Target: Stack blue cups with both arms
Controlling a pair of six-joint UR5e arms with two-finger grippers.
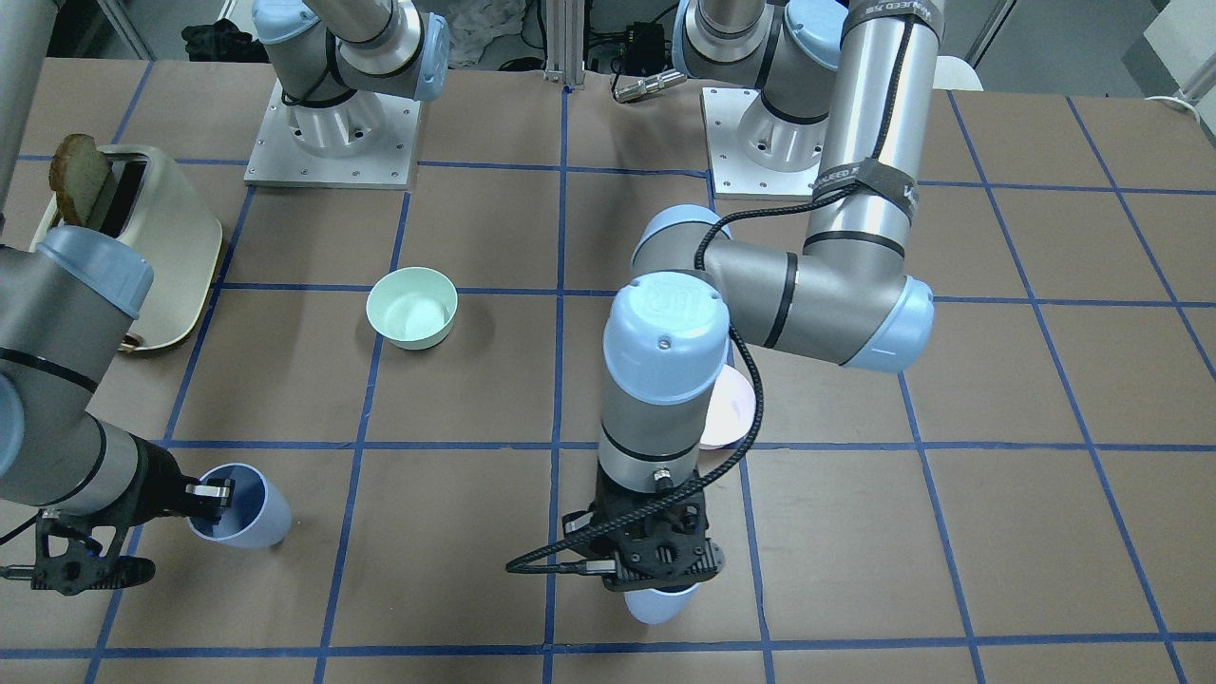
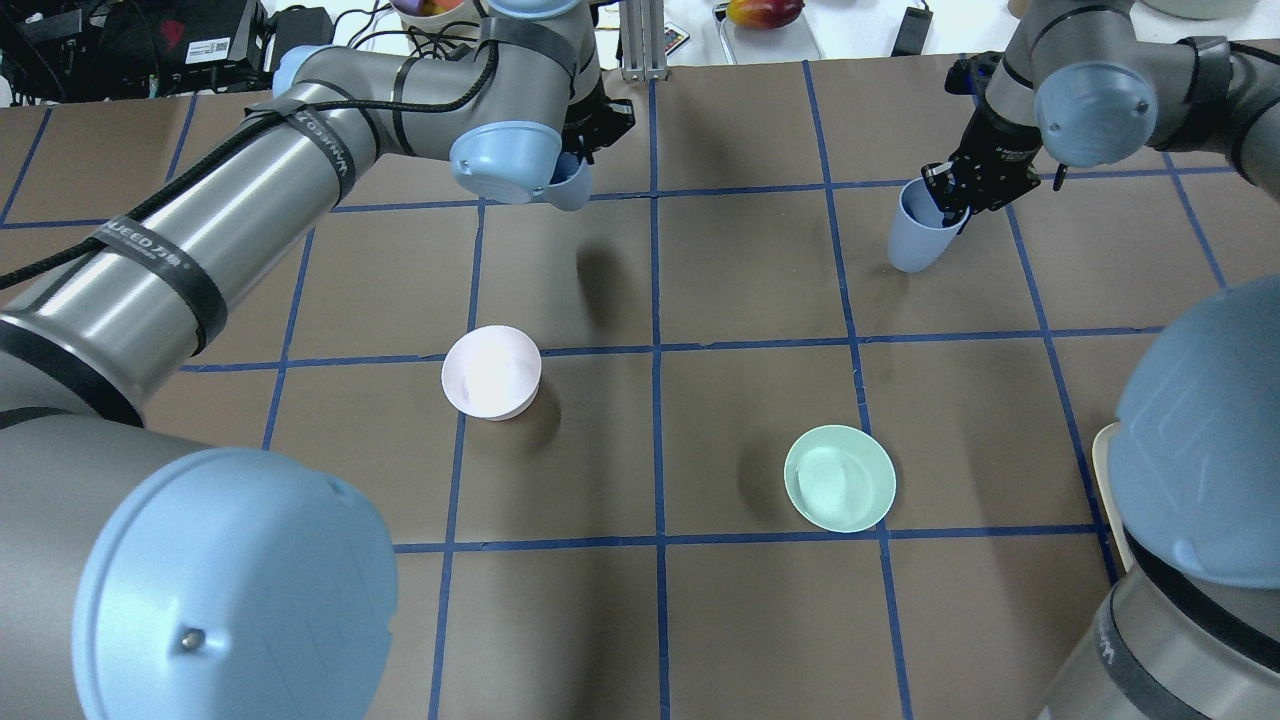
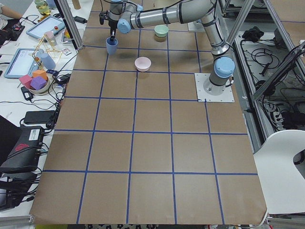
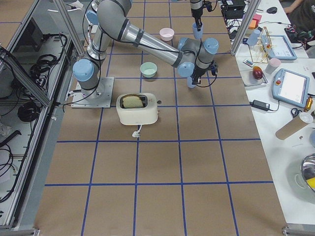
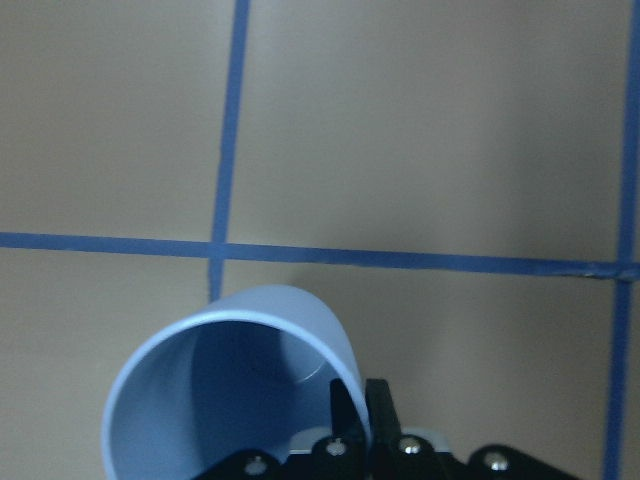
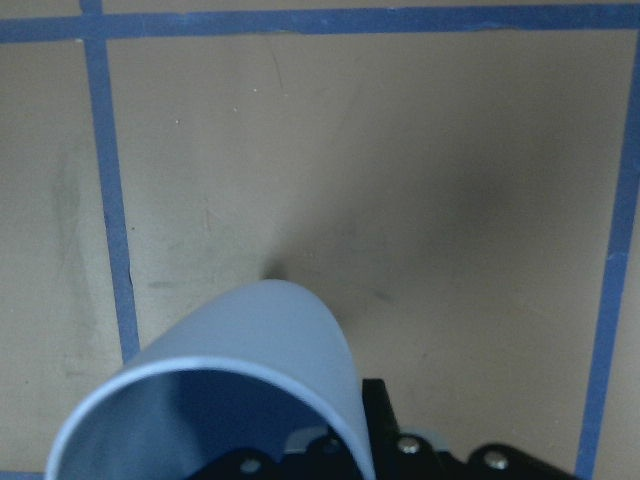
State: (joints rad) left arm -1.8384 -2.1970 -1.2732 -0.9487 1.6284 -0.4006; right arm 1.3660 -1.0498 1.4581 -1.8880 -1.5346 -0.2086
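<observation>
My left gripper is shut on the rim of one blue cup and holds it above the table at the far middle; its shadow lies apart on the paper. In the front view this cup hangs under the gripper. The left wrist view shows the cup open towards the camera, with its wall pinched. My right gripper is shut on the rim of the other blue cup, tilted, at the far right. It also shows in the front view and the right wrist view.
A pale pink bowl and a mint-green bowl stand mid-table between the arms. A cream toaster holding a slice of bread stands near the right arm's side. The operators' table with clutter lies beyond the far edge.
</observation>
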